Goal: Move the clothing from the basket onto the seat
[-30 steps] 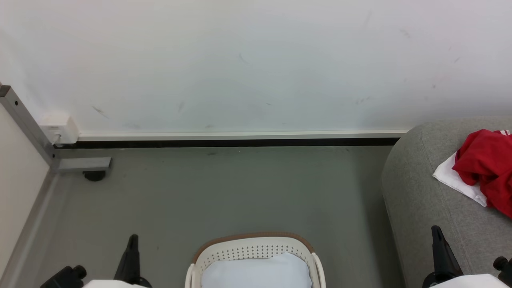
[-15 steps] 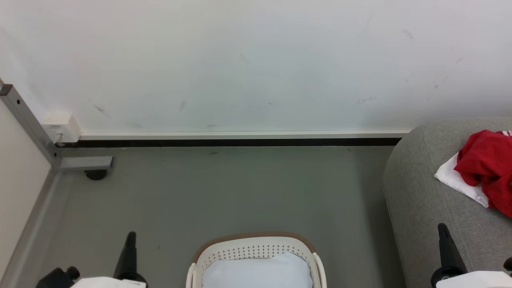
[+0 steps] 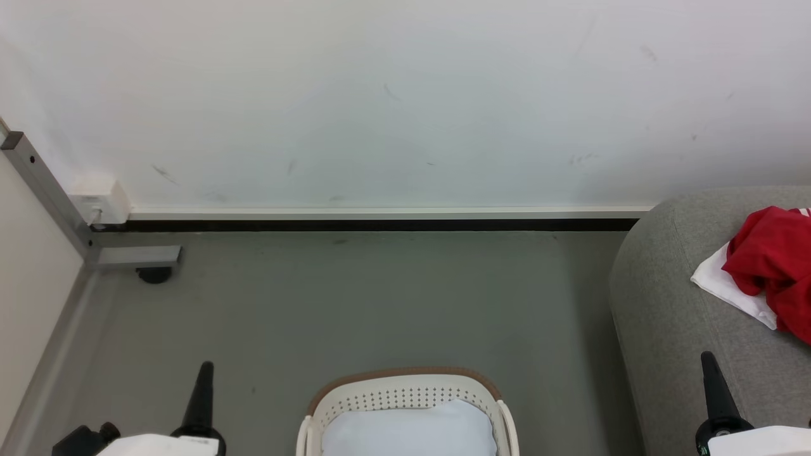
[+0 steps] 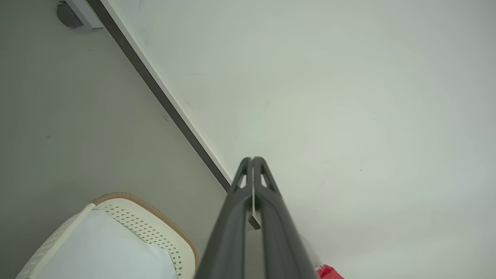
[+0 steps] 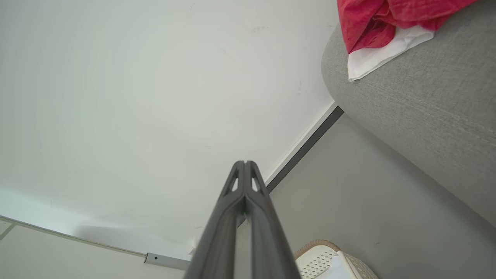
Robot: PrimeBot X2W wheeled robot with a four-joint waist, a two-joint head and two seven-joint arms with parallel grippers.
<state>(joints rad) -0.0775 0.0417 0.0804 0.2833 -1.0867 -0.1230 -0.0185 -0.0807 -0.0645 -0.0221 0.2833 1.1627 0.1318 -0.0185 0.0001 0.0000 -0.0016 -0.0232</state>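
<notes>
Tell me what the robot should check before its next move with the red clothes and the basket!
1. Clothing on the seat: ok, the red and white fabric lies on the grey top.
2. Basket free of clothing: cannot tell; a pale cushion lies inside, and the near part is cut off by the picture's edge.
3. Left end effector shut and holding nothing: ok.
4. Right end effector shut and holding nothing: ok.
5. Clothing safe from sliding off: cannot tell; its white corner lies close to the seat's rounded end.

Red-white clothing (image 3: 770, 266), grey seat (image 3: 671, 304), cream basket (image 3: 405, 389)
</notes>
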